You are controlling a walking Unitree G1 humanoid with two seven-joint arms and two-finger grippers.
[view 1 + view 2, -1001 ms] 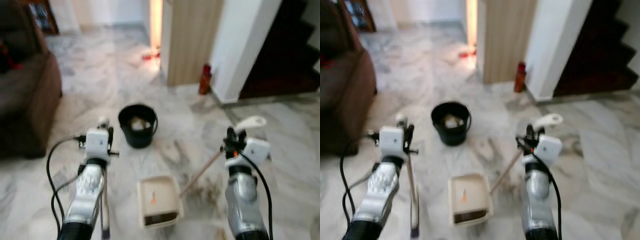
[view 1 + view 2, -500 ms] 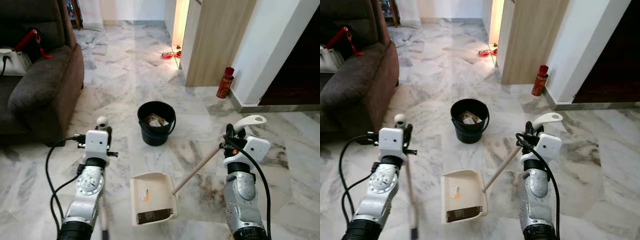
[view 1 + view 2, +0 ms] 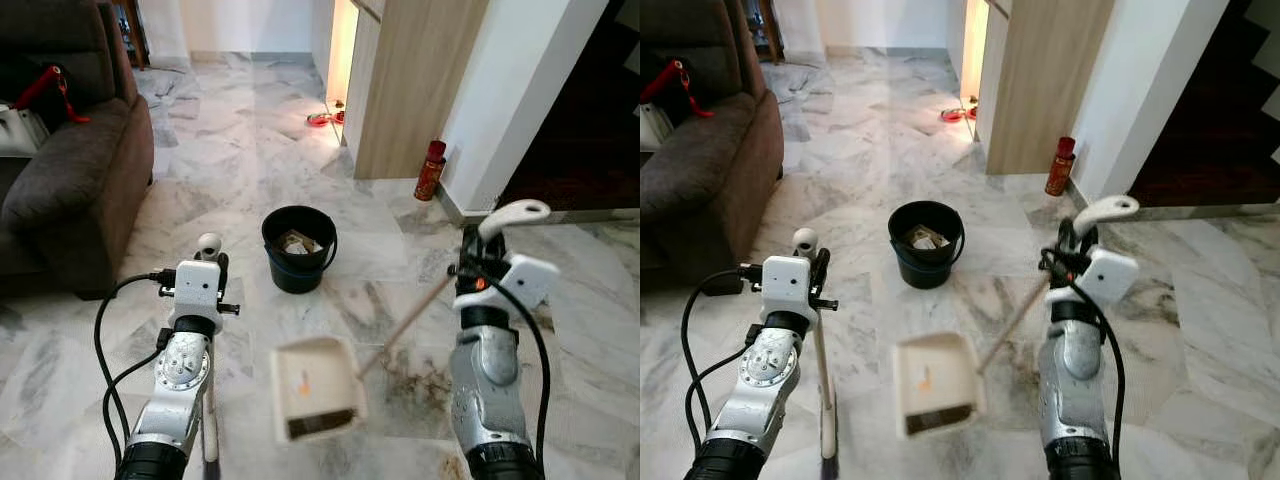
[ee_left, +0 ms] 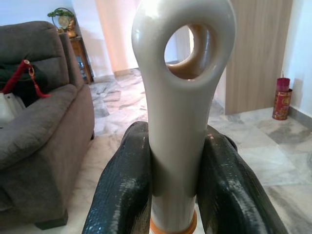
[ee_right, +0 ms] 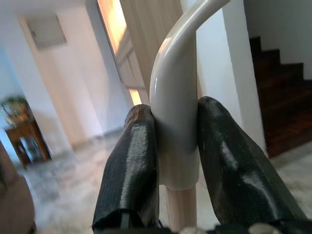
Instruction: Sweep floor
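My left gripper [image 4: 176, 134] is shut on the cream broom handle [image 4: 178, 97], just below its hanging hole. The broom's stick [image 3: 210, 420] runs straight down beside my left arm to the floor. My right gripper [image 5: 175, 109] is shut on the curved cream grip [image 3: 512, 213] of the dustpan's wooden pole [image 3: 405, 325]. The beige dustpan [image 3: 315, 390] hangs low between my arms, blurred, with dark debris at its near lip. A black bucket [image 3: 297, 250] with scraps inside stands on the marble just beyond it. Brown dirt [image 3: 420, 375] marks the floor by my right arm.
A brown sofa [image 3: 60, 170] fills the left side. A red can [image 3: 432, 170] stands at the foot of a wooden panel [image 3: 415, 90] and a white wall. A dark staircase [image 3: 1230, 110] lies to the right. Open marble floor stretches ahead towards a lit doorway.
The view has shifted a little. My right gripper has risen with the pole, and the dustpan has risen slightly too, and is now blurred. The left arm holds still.
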